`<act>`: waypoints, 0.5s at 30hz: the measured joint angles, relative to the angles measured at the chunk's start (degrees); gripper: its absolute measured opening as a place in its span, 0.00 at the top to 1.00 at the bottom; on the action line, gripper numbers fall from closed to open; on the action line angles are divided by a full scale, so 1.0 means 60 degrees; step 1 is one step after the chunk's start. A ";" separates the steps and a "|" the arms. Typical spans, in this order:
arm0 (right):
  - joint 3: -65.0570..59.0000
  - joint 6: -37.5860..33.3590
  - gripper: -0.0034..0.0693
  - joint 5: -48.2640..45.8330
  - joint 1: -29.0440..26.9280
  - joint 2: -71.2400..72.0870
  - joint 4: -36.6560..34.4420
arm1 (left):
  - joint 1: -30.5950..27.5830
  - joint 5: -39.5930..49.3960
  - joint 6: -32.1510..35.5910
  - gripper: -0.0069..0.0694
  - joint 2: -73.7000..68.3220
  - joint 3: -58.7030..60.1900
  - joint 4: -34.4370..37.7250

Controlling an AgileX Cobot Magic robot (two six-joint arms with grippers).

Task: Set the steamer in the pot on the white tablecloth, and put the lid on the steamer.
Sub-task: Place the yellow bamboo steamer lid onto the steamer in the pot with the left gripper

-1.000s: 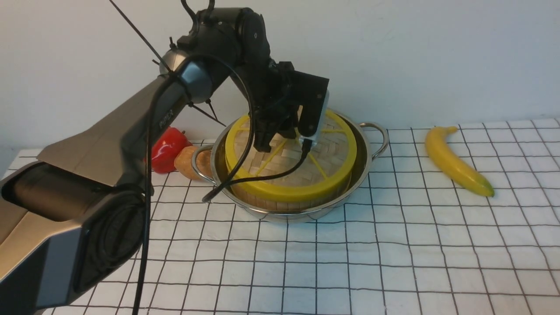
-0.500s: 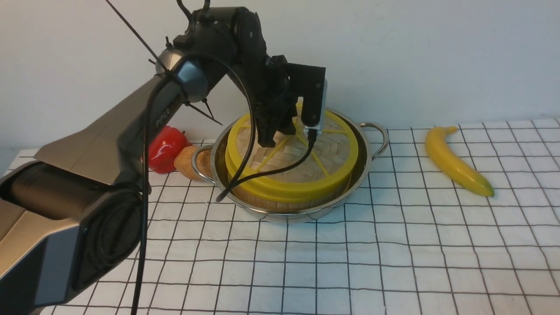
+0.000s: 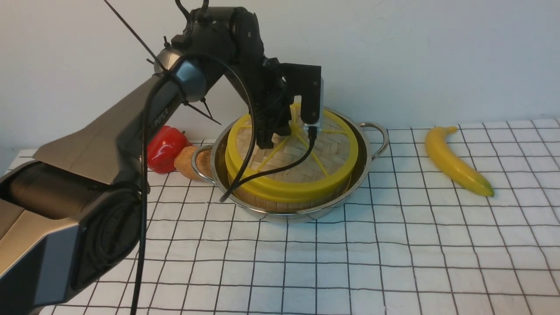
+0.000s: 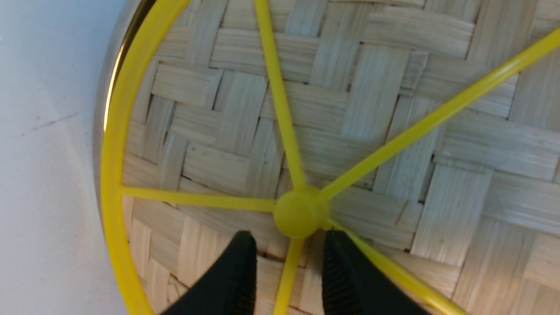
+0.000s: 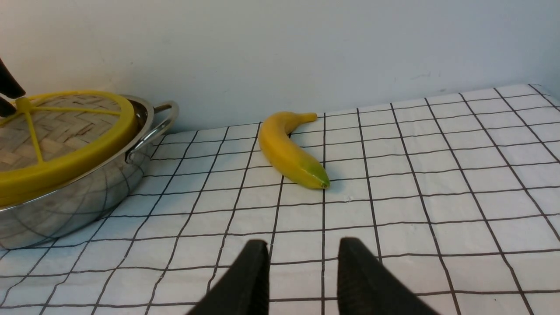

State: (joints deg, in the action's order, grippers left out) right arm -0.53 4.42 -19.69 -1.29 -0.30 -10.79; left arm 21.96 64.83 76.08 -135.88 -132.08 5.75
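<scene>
The shiny pot [image 3: 364, 162] stands on the white tablecloth [image 3: 393, 262] at the back centre. Inside it sits the steamer [image 3: 280, 204], of which only a band of wooden wall shows. The lid [image 3: 306, 166] lies flat on the steamer, woven with a yellow rim and spokes. My left gripper [image 3: 273, 139] hangs just above the lid. In the left wrist view this gripper [image 4: 288, 239] is open, its fingers [image 4: 243, 262] either side of one spoke, beside the hub [image 4: 300, 215]. My right gripper [image 5: 304, 246] is open and empty, low over the cloth right of the pot [image 5: 87, 197].
A banana [image 3: 455, 159] lies on the cloth right of the pot. A red pepper [image 3: 166, 146] and a brown rounded item [image 3: 190, 162] sit against the pot's left handle. The wrist camera's black cable [image 3: 262, 175] droops across the lid. A wall stands close behind.
My left gripper has opened off the lid's hub area. The lid stays flat on the steamer.
</scene>
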 joint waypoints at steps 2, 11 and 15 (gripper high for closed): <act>0.0000 0.0000 0.62 0.0000 0.0000 0.0000 0.0000 | 0.0000 0.0037 0.0019 0.62 0.0000 -0.0012 0.0000; 0.0000 0.0000 0.62 0.0000 0.0000 0.0000 0.0000 | 0.0000 0.0187 0.0087 0.61 0.0000 -0.0021 0.0185; 0.0000 0.0000 0.62 0.0000 0.0000 0.0000 0.0000 | 0.0000 0.0338 0.0115 0.55 0.0000 -0.0024 0.0385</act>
State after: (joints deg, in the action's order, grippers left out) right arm -0.53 4.42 -19.69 -1.29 -0.30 -10.79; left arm 21.96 66.86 76.77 -135.88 -132.23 8.07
